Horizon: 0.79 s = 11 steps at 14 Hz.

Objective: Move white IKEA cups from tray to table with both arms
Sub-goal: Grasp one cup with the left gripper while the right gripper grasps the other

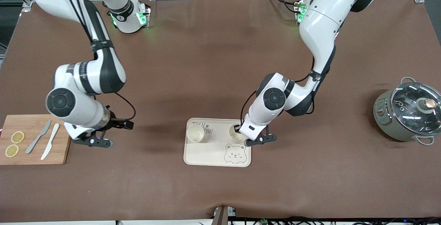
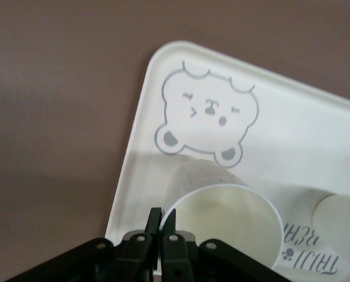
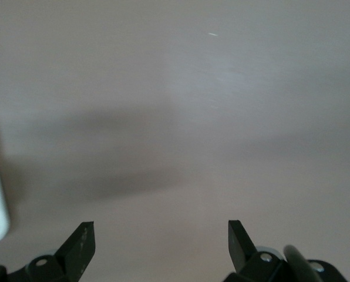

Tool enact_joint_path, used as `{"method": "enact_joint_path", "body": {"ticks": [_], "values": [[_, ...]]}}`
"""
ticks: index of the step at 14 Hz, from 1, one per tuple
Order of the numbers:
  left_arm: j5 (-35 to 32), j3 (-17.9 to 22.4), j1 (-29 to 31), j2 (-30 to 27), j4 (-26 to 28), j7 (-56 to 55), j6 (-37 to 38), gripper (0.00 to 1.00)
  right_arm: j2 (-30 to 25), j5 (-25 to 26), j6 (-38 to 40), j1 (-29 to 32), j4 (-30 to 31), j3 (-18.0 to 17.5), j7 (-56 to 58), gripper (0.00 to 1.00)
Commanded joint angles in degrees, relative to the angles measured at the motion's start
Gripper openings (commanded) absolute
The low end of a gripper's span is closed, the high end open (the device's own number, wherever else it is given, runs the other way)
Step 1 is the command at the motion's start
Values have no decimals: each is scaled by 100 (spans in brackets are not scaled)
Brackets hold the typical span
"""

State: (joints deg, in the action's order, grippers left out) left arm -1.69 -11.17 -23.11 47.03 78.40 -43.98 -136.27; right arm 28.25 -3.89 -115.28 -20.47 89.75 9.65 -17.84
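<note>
- Left wrist view shows the left hand [image 2: 161, 226] pinching the rim of one cup [image 2: 225, 220], one finger inside and one outside the thin wall.
- That cup sits on the tray [image 1: 210, 156] at the end toward the left arm, just above the bear drawing [image 1: 235, 153] as the front view shows it.
- The other cup [image 1: 195, 133] stands upright on the same tray, toward the right arm's end, beside the lettering, untouched.
- The right hand [image 1: 92, 141] hangs with fingers spread wide over bare bench [image 1: 220, 63], between the cutting board [image 1: 34, 156] and the tray; this arm is moving.
- Both cups look light, thin-walled and stiff, with a smooth surface that could slip in a loose grip.
- A pinch on the rim seems a sound hold, since the tapered body gives the fingers little to wedge against.
- Being light and empty, a cup may tip or swing when lifted by one side of the rim, so a straight, slow rise looks wise.
- The tray seems light too and may shift if a cup drags across it.
</note>
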Motion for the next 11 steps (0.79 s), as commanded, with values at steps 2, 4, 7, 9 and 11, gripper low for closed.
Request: {"method": "enact_joint_path", "body": {"ticks": [2,4,7,9,11], "values": [[-130,97,149,-536,35,-49,39,0,348,-1652,-530,-255,7,46,-88,100],[-130,88,368,-774,44,-49,74,0,479,-2290,-801,-440,60,55,-140,100],[-130,80,641,-1082,96,-49,433,0,751,-2292,-1802,-861,77,55,-1559,100],[-121,1,1017,-1231,105,38,680,0,805,-2266,-1989,-1107,113,72,-1837,100],[-121,44,1133,-1380,105,248,1206,0,875,-2274,-2147,-1248,121,63,-1881,100]]}}
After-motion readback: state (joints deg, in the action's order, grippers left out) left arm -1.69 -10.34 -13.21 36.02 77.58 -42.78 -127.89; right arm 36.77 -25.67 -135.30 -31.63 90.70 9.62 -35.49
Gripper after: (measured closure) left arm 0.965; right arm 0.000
